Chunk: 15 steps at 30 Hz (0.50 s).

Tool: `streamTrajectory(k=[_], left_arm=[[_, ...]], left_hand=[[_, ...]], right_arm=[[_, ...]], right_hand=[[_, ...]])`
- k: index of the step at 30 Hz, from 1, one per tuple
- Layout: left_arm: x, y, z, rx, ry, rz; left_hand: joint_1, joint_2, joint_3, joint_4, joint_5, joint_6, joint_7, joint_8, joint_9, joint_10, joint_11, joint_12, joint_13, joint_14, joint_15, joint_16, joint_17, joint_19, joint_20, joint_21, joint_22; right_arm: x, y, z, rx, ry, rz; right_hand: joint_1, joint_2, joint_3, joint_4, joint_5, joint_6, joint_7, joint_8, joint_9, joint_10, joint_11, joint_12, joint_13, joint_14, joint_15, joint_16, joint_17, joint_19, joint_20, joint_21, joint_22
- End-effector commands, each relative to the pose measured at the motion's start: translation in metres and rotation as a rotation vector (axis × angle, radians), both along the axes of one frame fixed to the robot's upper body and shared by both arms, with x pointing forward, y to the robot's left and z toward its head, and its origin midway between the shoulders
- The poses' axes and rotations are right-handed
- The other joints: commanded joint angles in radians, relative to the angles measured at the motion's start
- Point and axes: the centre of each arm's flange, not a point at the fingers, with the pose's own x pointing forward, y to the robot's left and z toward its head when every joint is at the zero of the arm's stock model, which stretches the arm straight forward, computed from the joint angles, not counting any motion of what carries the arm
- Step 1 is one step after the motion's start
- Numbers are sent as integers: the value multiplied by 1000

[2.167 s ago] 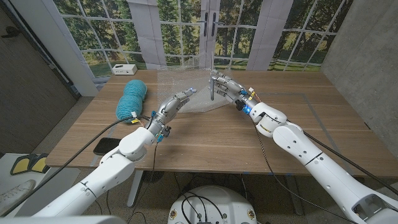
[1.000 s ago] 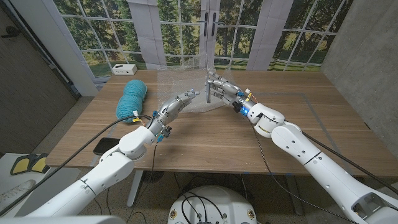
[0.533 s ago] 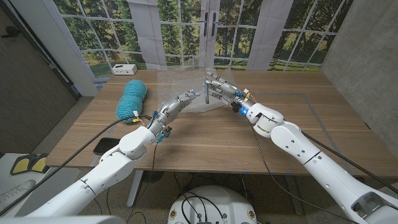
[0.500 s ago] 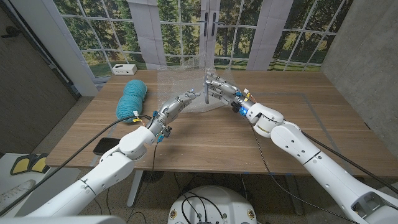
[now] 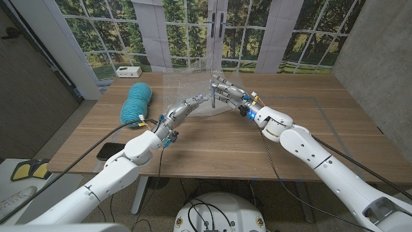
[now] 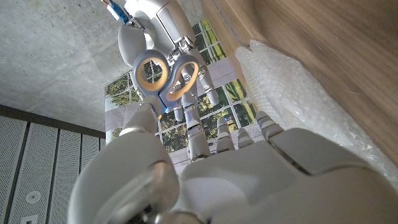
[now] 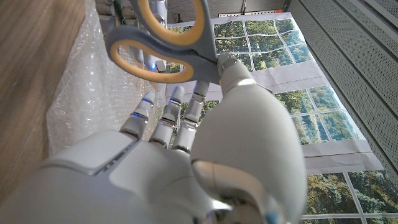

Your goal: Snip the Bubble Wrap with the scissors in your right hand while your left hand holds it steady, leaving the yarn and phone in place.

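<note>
Scissors (image 5: 213, 96) stand upright in the right hand (image 5: 226, 95), fingers closed around the handles; bubble wrap (image 5: 187, 87) lies mid-table beneath. Left hand (image 5: 182, 107) fingers extend together, held in the air above the table.

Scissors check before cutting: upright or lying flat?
Upright: the scissors stand over the bubble wrap, gripped by the right hand.

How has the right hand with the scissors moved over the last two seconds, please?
Yes: the right hand holding the grey-and-yellow-handled scissors has shifted slightly toward the teal yarn skein, closing on the left hand at the clear bubble wrap.
</note>
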Motion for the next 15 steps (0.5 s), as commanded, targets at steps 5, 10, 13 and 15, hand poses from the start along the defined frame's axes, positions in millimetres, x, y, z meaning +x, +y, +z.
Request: streamTrajectory(k=[5, 10, 13, 15], left_arm=[[3, -4, 0, 3, 15, 13], [3, -5, -1, 23, 30, 4], [2, -6, -1, 33, 34, 2], [2, -6, -1, 33, 37, 8]], left_hand=[[41, 9, -9, 1, -5, 45, -4, -7, 0, 79, 32, 27, -4, 49, -8, 7, 1, 30, -2, 6, 1], [53, 10, -17, 2, -5, 62, -10, -16, -1, 154, 31, 49, -8, 100, -6, 15, 1, 46, -5, 7, 0], [55, 9, -19, 2, -5, 56, -21, -22, -1, 155, 34, 47, -8, 109, -1, 16, 1, 49, -1, 7, 0], [56, 7, -24, 3, -5, 55, -30, -27, -1, 159, 32, 46, -9, 128, 5, 19, 1, 58, 18, 9, 1]], right_arm=[[-1, 1, 0, -3, 1, 20], [-1, 1, 0, -13, -12, 20], [-1, 1, 0, -10, -7, 23], [-2, 2, 0, -15, -13, 26]], right_hand=[[14, 4, 0, 3, 3, 9, 1, 3, 3, 158, -148, -1, 0, -3, -173, -3, 4, -7, 1, -2, 4], [14, 3, -1, 3, 2, 10, 2, 3, 3, 159, -148, -3, -3, -4, -173, -4, 4, -6, 1, -1, 4], [15, 3, -1, 3, 2, 10, 2, 3, 3, 159, -147, -4, -4, -5, -173, -4, 4, -6, 1, -1, 4], [15, 3, -2, 4, 1, 10, 2, 3, 3, 159, -147, -5, -5, -5, -173, -4, 4, -7, -1, -1, 4]])
